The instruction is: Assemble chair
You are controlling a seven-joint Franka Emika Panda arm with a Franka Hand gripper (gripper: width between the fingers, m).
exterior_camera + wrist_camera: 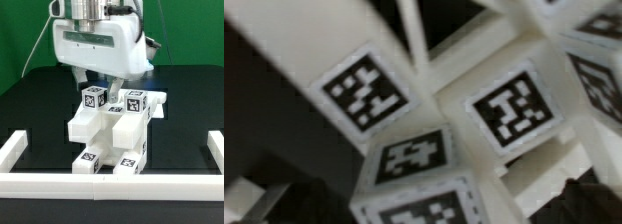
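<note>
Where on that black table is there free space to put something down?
Bare black table lies on both sides of the chair, between it and the white border rails. The middle is crowded: the gripper hangs right over the chair's tagged blocks.

A black desk (35,110) fills most of the exterior view, its matte top dark and evenly lit. White rails (20,150) border it: one along the near edge, one on each of the view's left and right sides. Behind the desk hangs a green backdrop (25,30), plain and flat, with some faint creases. A thin white cable (33,48) curves down in front of it. The wrist view shows only blurred dark desk surface as background
</note>
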